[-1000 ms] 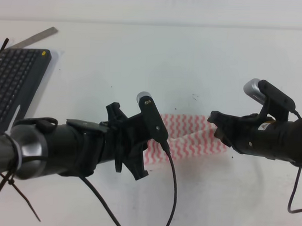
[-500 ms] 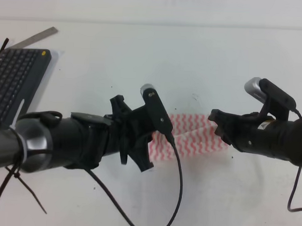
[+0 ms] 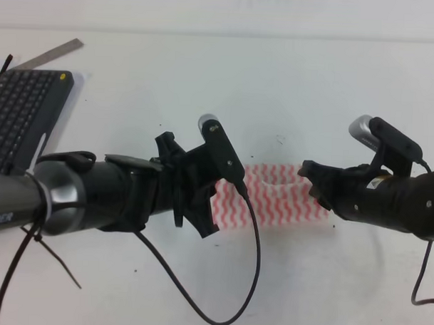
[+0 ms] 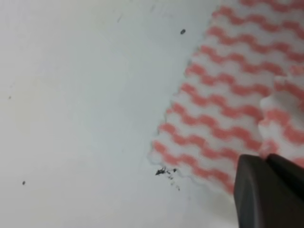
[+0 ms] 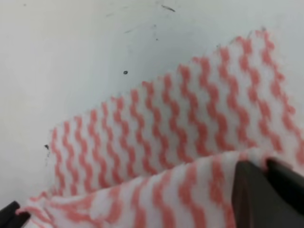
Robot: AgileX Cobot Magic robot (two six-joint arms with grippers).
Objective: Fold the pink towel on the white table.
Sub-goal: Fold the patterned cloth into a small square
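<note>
Towel (image 3: 276, 204) lies mid-table (image 3: 291, 94), betw. both arms, top layer doubled over. Left gripper (image 4: 270, 192): fingers together, pinching towel edge. Right gripper (image 5: 266, 190): clamped on lifted towel fold. Keyboard (image 3: 19, 116) far left, well apart.

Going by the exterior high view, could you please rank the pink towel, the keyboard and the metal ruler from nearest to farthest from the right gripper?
From the right gripper:
1. Pink towel, directly at its fingertips, centre.
2. Keyboard, far left edge.
3. Metal ruler, far left, behind the keyboard's back corner.
</note>
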